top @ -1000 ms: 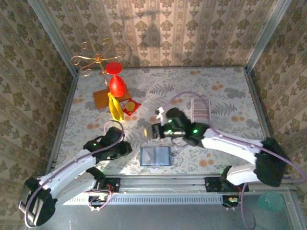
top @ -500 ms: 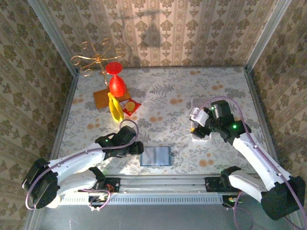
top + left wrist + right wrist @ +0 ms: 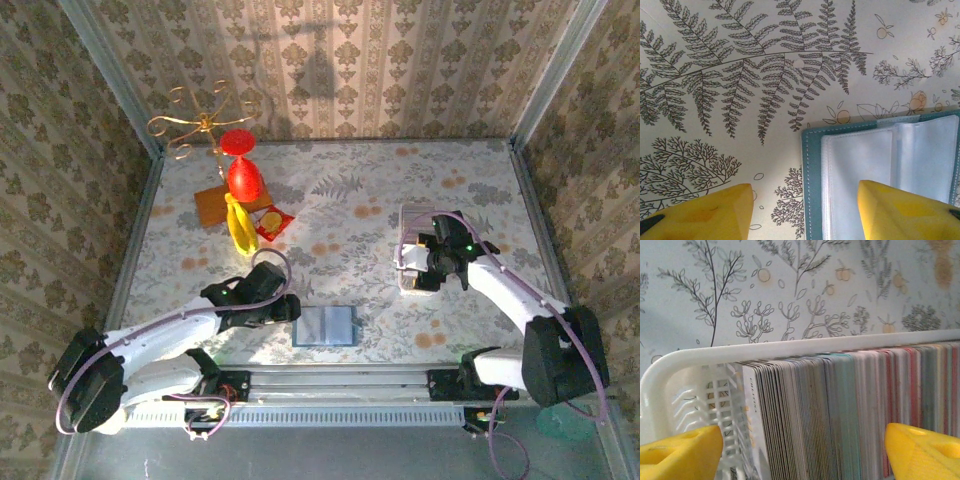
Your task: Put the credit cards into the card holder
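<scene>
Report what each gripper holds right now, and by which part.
Nothing is held. The left gripper is open, straddling the card holder's teal edge; the right gripper is open above the credit cards standing in the white basket.

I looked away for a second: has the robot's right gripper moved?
Yes. The right gripper swung rightward, away from the card holder near the table's middle, and now hangs over the white basket of cards.

- Left arm stretched low toward centre; left pincer spread wide (yellow fingertips well apart).
- Right arm folded inward; right pincer also spread, pointing downward.
</scene>
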Robot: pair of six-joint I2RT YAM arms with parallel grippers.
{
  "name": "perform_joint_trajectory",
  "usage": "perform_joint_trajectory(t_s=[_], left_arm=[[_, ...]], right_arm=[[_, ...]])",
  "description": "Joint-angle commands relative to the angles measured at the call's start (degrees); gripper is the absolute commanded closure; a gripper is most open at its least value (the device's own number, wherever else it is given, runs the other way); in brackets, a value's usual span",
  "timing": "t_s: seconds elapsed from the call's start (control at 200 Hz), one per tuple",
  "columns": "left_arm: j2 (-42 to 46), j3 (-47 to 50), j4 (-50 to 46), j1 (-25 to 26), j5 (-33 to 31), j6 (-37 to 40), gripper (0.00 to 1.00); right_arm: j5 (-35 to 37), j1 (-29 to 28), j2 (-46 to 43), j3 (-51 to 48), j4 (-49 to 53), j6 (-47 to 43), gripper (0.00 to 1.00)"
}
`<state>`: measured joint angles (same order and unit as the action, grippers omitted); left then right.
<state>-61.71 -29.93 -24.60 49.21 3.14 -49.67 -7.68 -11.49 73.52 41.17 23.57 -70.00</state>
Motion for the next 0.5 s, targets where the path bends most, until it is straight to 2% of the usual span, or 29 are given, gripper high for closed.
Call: perform_joint_trajectory(t_s=[0.0,0.095,0.31,0.495], left_arm=[[-0.8,-0.8,-0.2,0.3,-0.7,-0.3,0.43],[-0.9,-0.9,0.1,0.3,-0.5,-0.5,0.43],[-1.1,-0.5,0.5,0.1,-0.5,-1.4,0.44],[-1.3,0.0,1.4,0.2,-0.2,-1.7,0.44]], right_arm=[[0.3,0.4,2.1,0.6,-3.0,-4.3,0.15],[1.3,0.4,4.2,1.4,-3.9,-5.6,0.19],[1.6,0.4,3.9,1.6,-2.1,-7.3,0.45],[1.2,0.2,1.8,0.9,0.5,-7.9,0.61]])
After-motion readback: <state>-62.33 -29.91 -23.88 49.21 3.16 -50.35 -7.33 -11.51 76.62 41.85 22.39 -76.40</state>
